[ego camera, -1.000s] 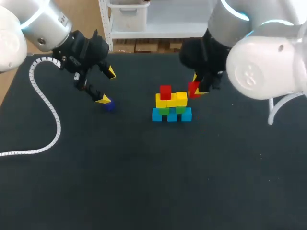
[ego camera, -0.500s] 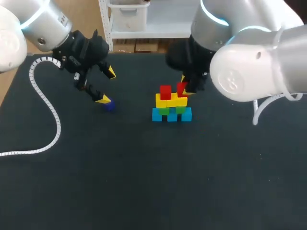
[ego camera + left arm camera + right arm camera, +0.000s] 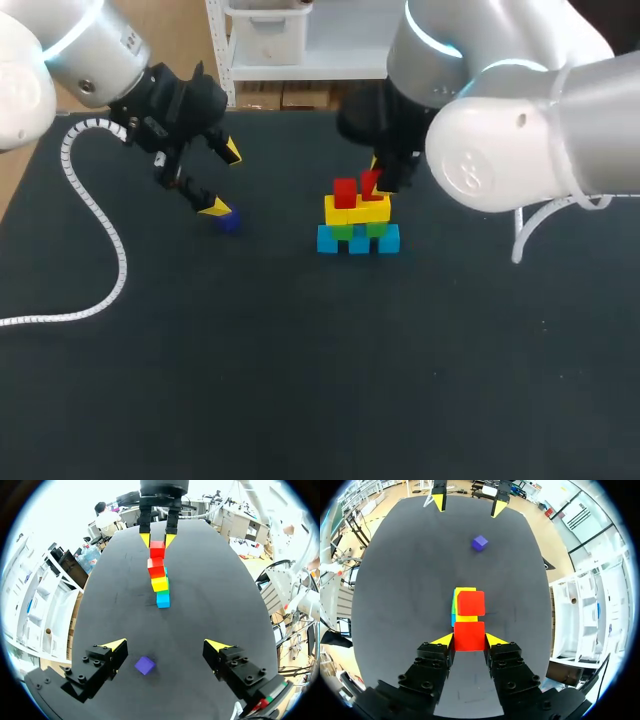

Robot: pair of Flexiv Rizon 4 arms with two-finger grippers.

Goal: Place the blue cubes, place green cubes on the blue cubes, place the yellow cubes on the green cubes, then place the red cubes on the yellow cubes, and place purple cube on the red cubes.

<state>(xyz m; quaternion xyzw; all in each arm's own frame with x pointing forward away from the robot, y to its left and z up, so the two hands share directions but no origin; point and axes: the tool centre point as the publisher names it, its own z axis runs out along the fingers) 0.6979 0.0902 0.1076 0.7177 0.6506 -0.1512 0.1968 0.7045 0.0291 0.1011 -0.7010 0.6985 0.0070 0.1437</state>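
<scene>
Right gripper [image 3: 469,639] now closer over the stack [image 3: 357,225], clasping a red cube [image 3: 469,635]; left gripper [image 3: 165,645] spread wide above purple cube [image 3: 145,665].

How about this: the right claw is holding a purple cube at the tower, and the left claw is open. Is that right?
Not quite. The right claw holds a red cube, not a purple one: the right wrist view shows it pinched between the yellow tips at the tower. The purple cube lies on the table by the open left claw.
</scene>
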